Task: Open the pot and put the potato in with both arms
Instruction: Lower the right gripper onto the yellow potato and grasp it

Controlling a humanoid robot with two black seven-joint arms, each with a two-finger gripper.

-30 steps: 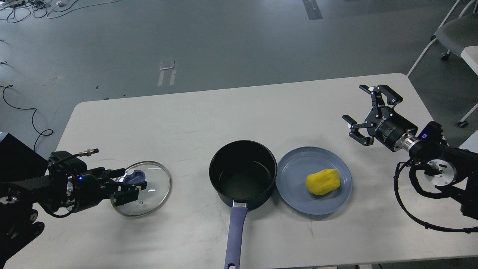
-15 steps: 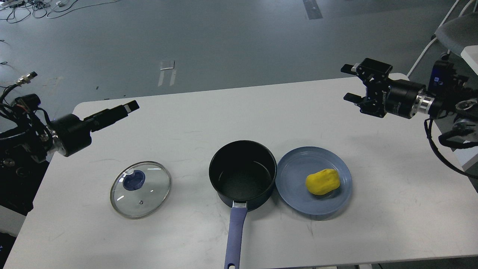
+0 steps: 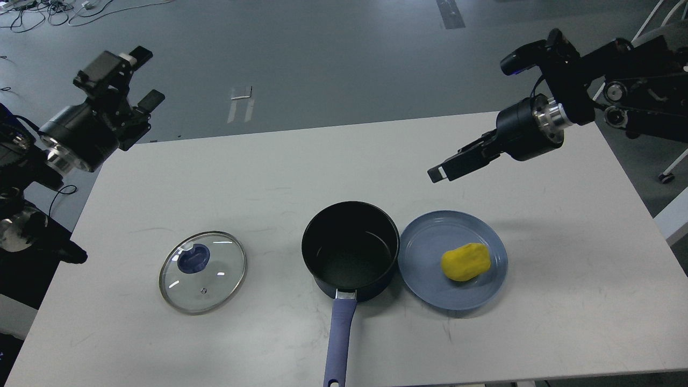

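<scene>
Hanging above the white bench [image 3: 537, 258], the left gripper [image 3: 131, 80] is spreading its jaws wide; the right gripper's [image 3: 457, 161] jaws cannot be told. The lumpy yellow potato [image 3: 465, 262] is lying on a blue plate [image 3: 430, 242] beside the uncovered black pot [image 3: 350, 250], its glass lid [image 3: 202, 271] lying apart.

We find the scene evenly and brightly lit from overhead, with a cool grey-blue cast. The table [image 3: 344, 161] reads clean and near white, without blown-out areas. Shadows are soft and short: a faint one lies beneath the plate [image 3: 430, 242] and beside the pot [image 3: 350, 250], and a diffuse patch sits on the table below the right gripper [image 3: 449, 165]. Small glints show on the lid [image 3: 202, 272] glass. Focus is sharp across the table; the floor cables at top left are small and less distinct. The pot interior is dark, perhaps hiding detail. Slight wide-angle stretch appears at the edges.
</scene>
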